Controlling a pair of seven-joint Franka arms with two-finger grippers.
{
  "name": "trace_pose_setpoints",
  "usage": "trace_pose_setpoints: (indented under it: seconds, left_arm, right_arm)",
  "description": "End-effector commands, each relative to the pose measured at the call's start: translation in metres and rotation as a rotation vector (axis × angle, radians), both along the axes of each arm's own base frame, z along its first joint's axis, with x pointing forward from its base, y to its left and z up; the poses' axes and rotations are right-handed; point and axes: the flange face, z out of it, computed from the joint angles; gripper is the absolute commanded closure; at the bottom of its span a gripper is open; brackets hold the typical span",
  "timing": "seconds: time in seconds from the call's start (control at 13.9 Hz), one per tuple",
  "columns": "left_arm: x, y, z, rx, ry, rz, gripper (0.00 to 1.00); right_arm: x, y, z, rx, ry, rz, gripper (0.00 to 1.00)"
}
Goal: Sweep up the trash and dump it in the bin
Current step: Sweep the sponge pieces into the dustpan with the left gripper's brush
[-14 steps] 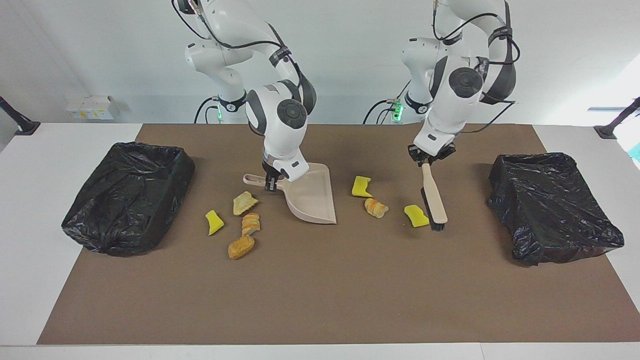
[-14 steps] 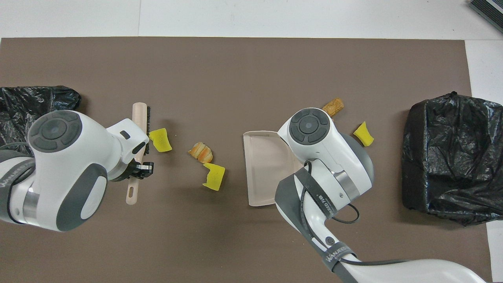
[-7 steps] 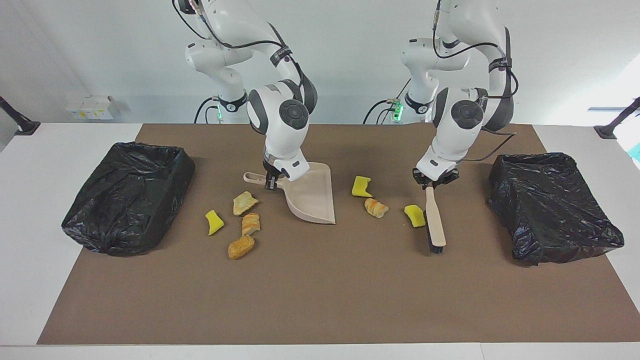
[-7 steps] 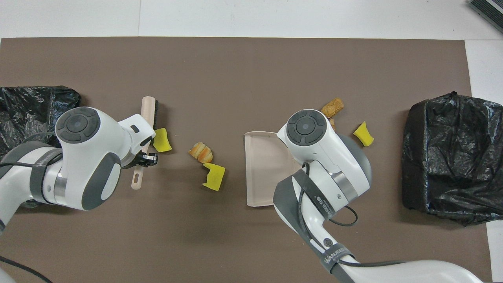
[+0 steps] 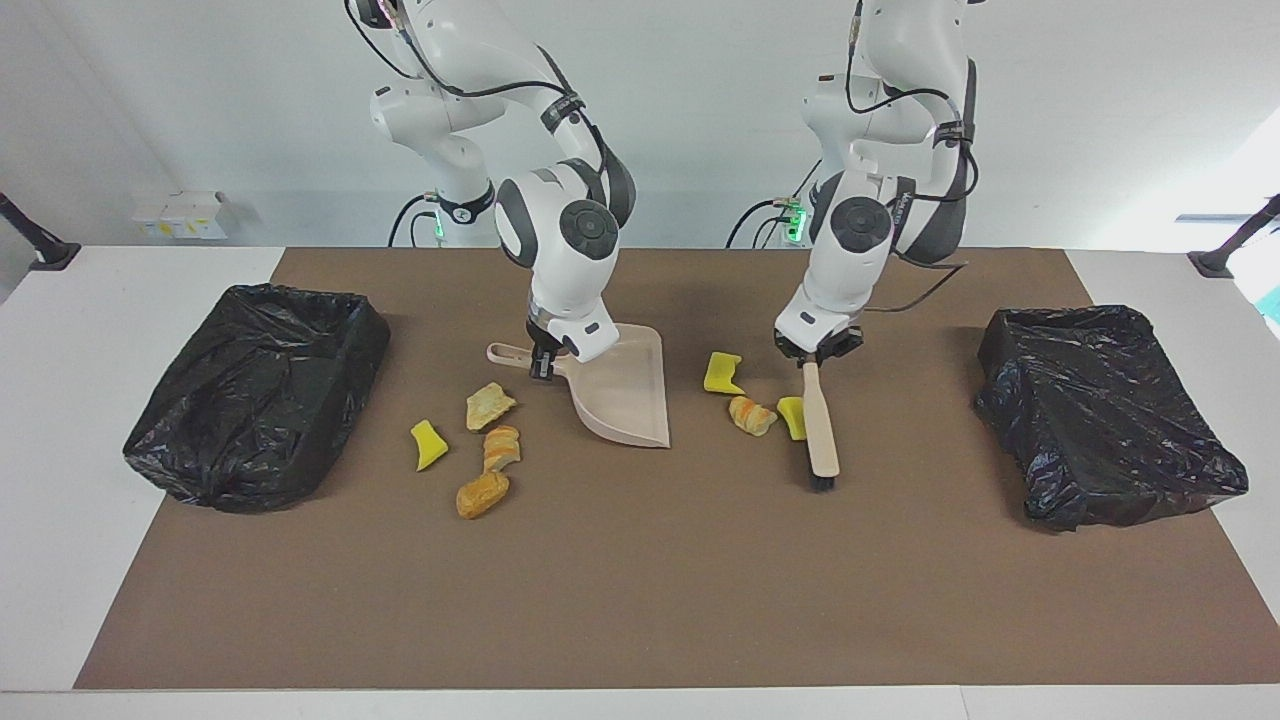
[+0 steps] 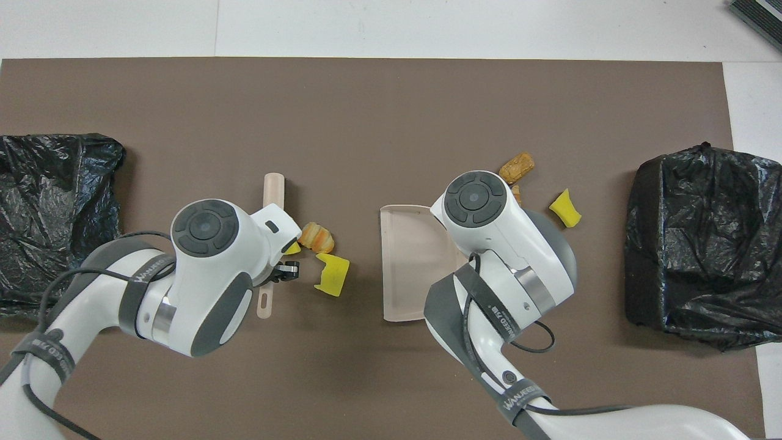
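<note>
My left gripper (image 5: 812, 358) (image 6: 282, 271) is shut on the handle of the beige brush (image 5: 822, 430) (image 6: 272, 189), whose bristles rest on the mat. A yellow sponge bit (image 5: 791, 417) lies against the brush, beside a bread piece (image 5: 752, 415) (image 6: 316, 237) and another yellow sponge (image 5: 722, 372) (image 6: 333, 275). My right gripper (image 5: 541, 368) is shut on the handle of the beige dustpan (image 5: 625, 395) (image 6: 406, 263), whose mouth faces this trash. Several more bits lie toward the right arm's end: a yellow sponge (image 5: 428, 444) (image 6: 565, 209) and bread pieces (image 5: 490, 405) (image 5: 482, 494).
One bin lined with a black bag (image 5: 260, 390) (image 6: 702, 244) stands at the right arm's end of the brown mat (image 5: 640, 580). A second black-bagged bin (image 5: 1105, 415) (image 6: 55, 208) stands at the left arm's end.
The left arm has swept the brush toward the dustpan, pushing one yellow sponge bit up beside the bread piece. The right arm and dustpan have barely moved.
</note>
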Motion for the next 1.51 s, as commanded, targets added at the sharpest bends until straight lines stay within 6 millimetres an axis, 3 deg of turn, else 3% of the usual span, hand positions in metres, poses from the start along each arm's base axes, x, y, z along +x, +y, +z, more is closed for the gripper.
trace_pose_setpoints:
  seconds: [0.0,0.43,0.72,0.87,0.94,1.23,1.37,1.44]
  left_arm:
    - [-0.03,-0.021,0.005,-0.036,0.022,0.033,1.0]
    - [-0.082,-0.103,0.017,-0.189,0.05,0.014,1.0]
    - [-0.099,-0.133,0.026,-0.252,0.048,-0.014,1.0]
    - [-0.096,-0.14,0.036,-0.29,0.04,0.034,1.0]
    - [-0.091,-0.134,0.041,-0.291,0.038,0.077,1.0]
    - [-0.059,-0.078,0.077,-0.283,0.067,0.2,1.0]
    - [-0.069,-0.046,0.092,-0.22,0.176,0.238,1.0]
    - [-0.079,-0.042,0.089,-0.197,0.202,0.26,1.0]
  right_arm:
    - [-0.005,0.001,0.0,-0.014,-0.015,-0.014,1.0]
    - [-0.006,0.002,-0.003,-0.01,-0.021,-0.025,1.0]
    - [-0.007,0.001,-0.004,-0.011,-0.021,-0.034,1.0]
    - [-0.007,0.002,-0.004,-0.009,-0.022,-0.035,1.0]
    - [-0.007,0.002,-0.004,-0.009,-0.022,-0.035,1.0]
    - [-0.007,0.001,-0.004,-0.01,-0.021,-0.035,1.0]
    - [-0.007,0.001,-0.004,-0.01,-0.021,-0.035,1.0]
    - [-0.007,0.002,-0.004,-0.009,-0.022,-0.035,1.0]
